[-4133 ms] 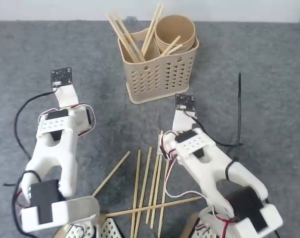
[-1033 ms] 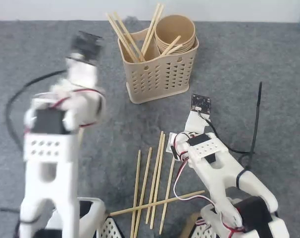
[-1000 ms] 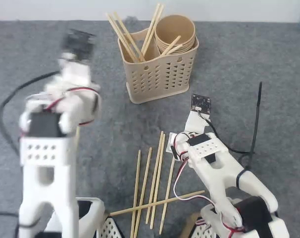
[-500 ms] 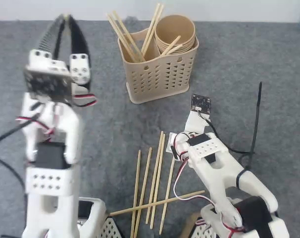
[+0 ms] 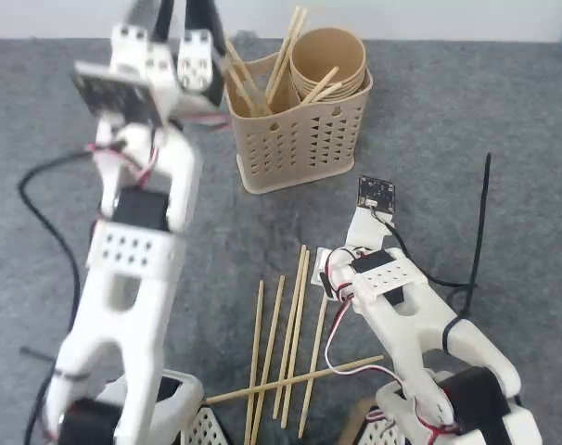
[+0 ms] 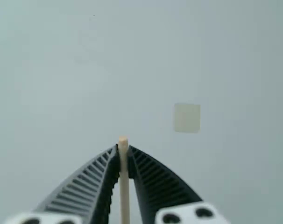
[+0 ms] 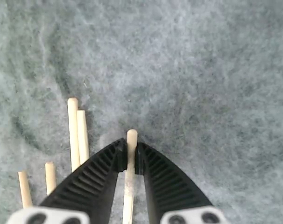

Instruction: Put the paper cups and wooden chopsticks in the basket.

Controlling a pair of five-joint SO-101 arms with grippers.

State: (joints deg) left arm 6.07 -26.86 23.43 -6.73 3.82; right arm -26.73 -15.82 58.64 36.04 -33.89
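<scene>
The beige basket (image 5: 300, 139) stands at the back of the grey mat and holds stacked paper cups (image 5: 327, 57) and several chopsticks (image 5: 283, 51). My left gripper (image 6: 123, 148) is raised high beside the basket's left side (image 5: 181, 11), shut on a wooden chopstick (image 6: 123, 182) and facing a pale wall. My right gripper (image 7: 130, 142) is down at the mat, shut on the end of another chopstick (image 7: 130, 186). Several loose chopsticks (image 5: 279, 348) lie in front of the basket, left of the right arm, one crossing the others (image 5: 295, 378).
A black cable (image 5: 476, 232) stands up at the right of the right arm. Both arm bases sit at the front edge. Open grey mat lies to the left and right of the basket. A pale square (image 6: 187, 117) marks the wall.
The left arm has risen from the mat with a chopstick and swung up and right toward the basket's left side. The right arm has stayed still over the last second.
</scene>
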